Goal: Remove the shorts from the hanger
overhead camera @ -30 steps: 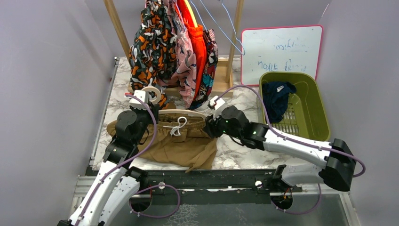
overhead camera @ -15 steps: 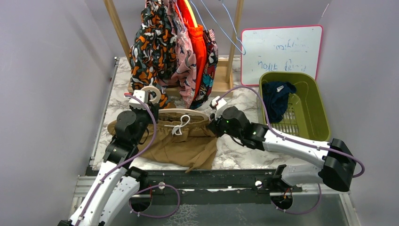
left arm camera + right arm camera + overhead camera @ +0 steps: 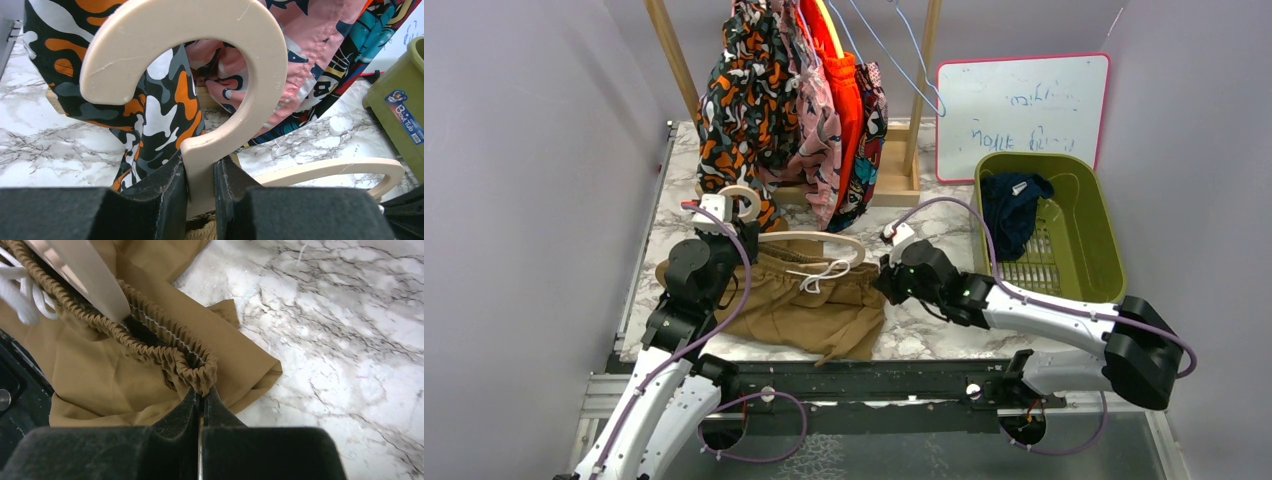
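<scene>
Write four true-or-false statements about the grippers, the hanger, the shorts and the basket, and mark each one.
1. The left gripper is clamped on the stem of the hanger. True.
2. The right gripper hangs open over bare marble. False: it is shut on the elastic waistband of the tan shorts.
3. The green basket holds nothing. False: navy shorts lie in it.
4. Printed shorts hang on the wooden rack at the back. True.

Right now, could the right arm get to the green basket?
Probably yes. Only bare table lies between the right gripper and the basket, though its jaws are shut on the tan shorts' waistband, so those would come along.
</scene>
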Controlling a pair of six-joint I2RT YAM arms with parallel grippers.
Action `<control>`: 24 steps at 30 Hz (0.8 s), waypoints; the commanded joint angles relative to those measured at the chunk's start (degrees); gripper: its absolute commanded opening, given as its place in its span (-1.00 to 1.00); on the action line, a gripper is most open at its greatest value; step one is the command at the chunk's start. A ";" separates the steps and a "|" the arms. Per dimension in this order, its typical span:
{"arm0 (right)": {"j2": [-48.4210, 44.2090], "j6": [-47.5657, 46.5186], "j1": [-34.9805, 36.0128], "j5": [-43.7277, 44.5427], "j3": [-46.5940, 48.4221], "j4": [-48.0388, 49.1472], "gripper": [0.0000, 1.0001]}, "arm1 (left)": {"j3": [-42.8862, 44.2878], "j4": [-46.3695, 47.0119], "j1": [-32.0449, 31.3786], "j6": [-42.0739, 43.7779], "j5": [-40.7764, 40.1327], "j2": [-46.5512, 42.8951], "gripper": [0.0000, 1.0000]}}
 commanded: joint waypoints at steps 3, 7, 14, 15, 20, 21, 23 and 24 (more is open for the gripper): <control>5.57 -1.04 -0.62 -12.85 5.87 1.52 -0.78 | 0.57 3.77 0.92 1.42 4.59 1.62 -1.00; 2.02 -2.01 -0.62 -13.20 3.73 3.11 -0.26 | 0.60 3.98 0.94 1.54 5.63 1.78 -1.00; -8.32 -6.32 -0.62 -4.29 2.38 -3.22 0.18 | 0.33 4.62 1.00 1.54 7.44 1.42 -1.00; -9.64 -7.03 -0.62 -2.60 2.30 -3.37 0.19 | 0.33 4.91 1.01 1.58 8.19 1.57 -1.00; -13.79 -14.01 -0.62 1.42 1.75 2.13 0.35 | 0.76 5.34 1.15 2.24 14.50 2.35 -1.00; -13.68 -15.21 -0.62 0.18 2.08 2.96 0.41 | 0.66 5.62 1.14 2.24 15.44 2.22 -1.00; -12.66 -17.48 -0.64 -4.14 3.03 3.18 0.49 | 0.07 6.60 1.15 2.33 17.59 1.66 -1.00; -11.92 -18.59 -0.65 -6.24 3.45 2.97 0.51 | -0.20 7.16 1.11 2.25 18.62 1.40 -1.00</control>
